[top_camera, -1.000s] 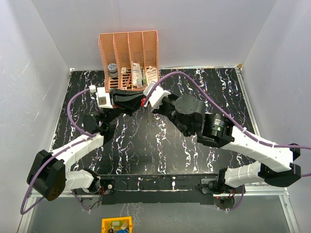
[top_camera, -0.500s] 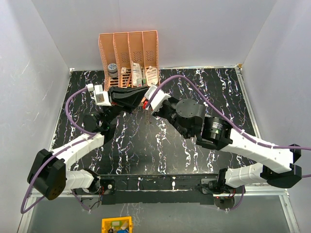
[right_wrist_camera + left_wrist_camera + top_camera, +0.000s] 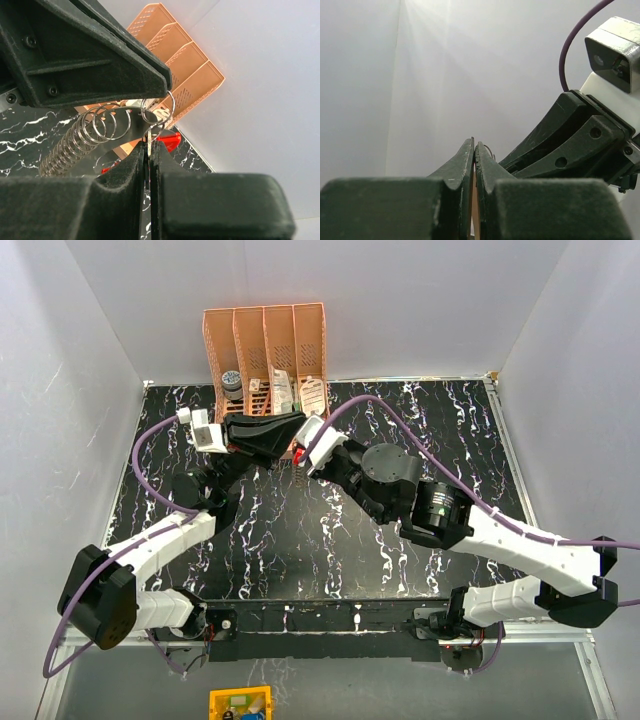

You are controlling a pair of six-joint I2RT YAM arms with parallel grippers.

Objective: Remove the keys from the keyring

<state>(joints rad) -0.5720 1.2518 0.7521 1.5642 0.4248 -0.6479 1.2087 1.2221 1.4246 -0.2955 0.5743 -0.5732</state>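
Observation:
Both grippers meet in mid-air in front of the orange organizer. My left gripper (image 3: 294, 432) (image 3: 474, 150) is shut on the wire keyring (image 3: 158, 113), whose thin loop shows at its tip (image 3: 490, 149). My right gripper (image 3: 306, 447) (image 3: 149, 146) is shut on the thin silvery blade of one of the keys (image 3: 149, 136), which hangs from that ring. The bunch's red part (image 3: 172, 141) (image 3: 298, 454) shows just behind my right fingers. A coil of several silvery rings (image 3: 82, 136) trails left from the keyring. The other keys are hidden.
The orange slotted organizer (image 3: 265, 350) (image 3: 186, 60) stands at the back, holding small items, just behind the grippers. The black marbled table (image 3: 300, 540) lies below. White walls close in on three sides. The right wrist camera (image 3: 614, 47) sits close to my left fingers.
Both grippers have moved only a little, still joined at the ring. The left wrist has shifted up and left.

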